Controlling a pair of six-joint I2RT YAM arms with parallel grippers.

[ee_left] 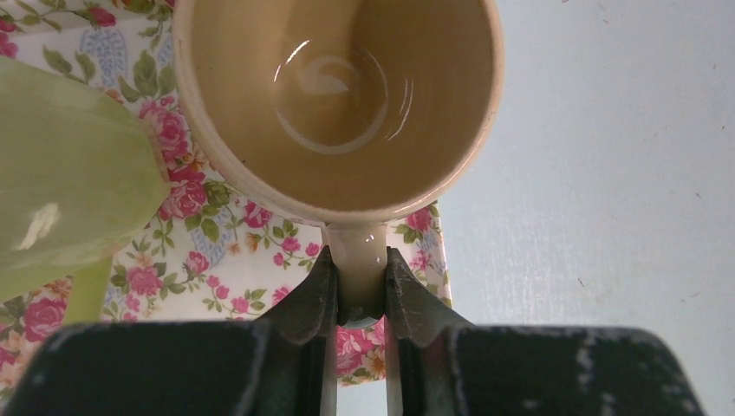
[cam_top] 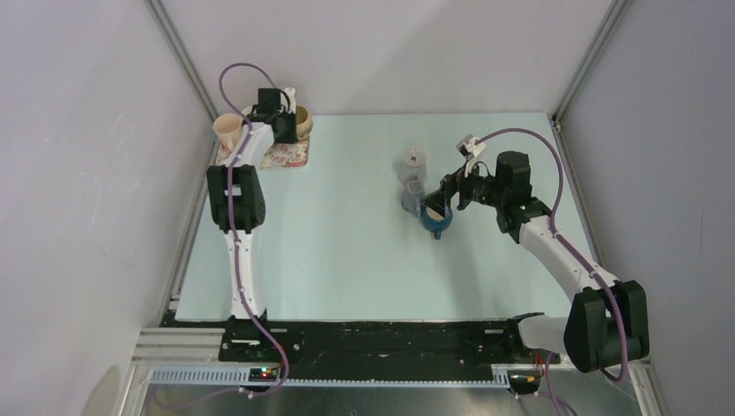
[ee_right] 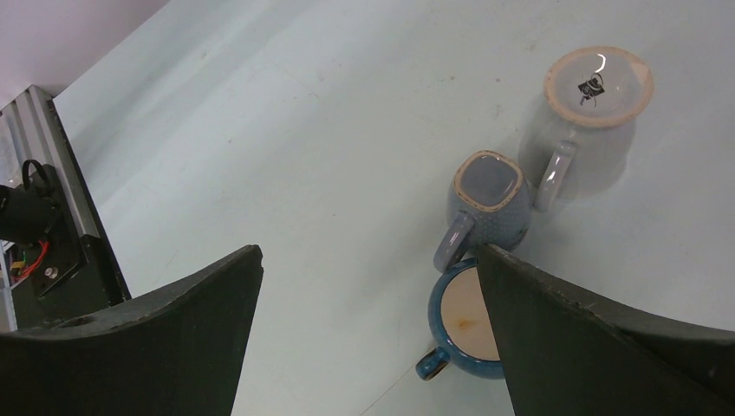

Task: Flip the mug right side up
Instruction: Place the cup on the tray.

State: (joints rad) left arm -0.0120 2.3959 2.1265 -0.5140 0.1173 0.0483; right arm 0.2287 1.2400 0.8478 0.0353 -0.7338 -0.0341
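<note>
Top view, working from the near edge of the table outward.

Mid-table, right side: the right gripper hangs with its jaws wide apart, holding nothing, over three mugs standing close together.
- Dark blue mug: nearest the gripper. Cannot tell whether its tan disc is the base or the inside.
- Grey-blue mug: just beyond, bottom up.
- White mug: farthest, bottom up, with the stamp on its base showing.

Far left corner: the left gripper is narrow, pinching the handle of a cream mug. That mug stands mouth up on the flowered mat, glazed inside visible, beside a pale green piece.

Judgement: the cream mug is righted and set down, and only the release is left. At least two mugs are not yet turned, and the right gripper has none in its grasp.
</note>
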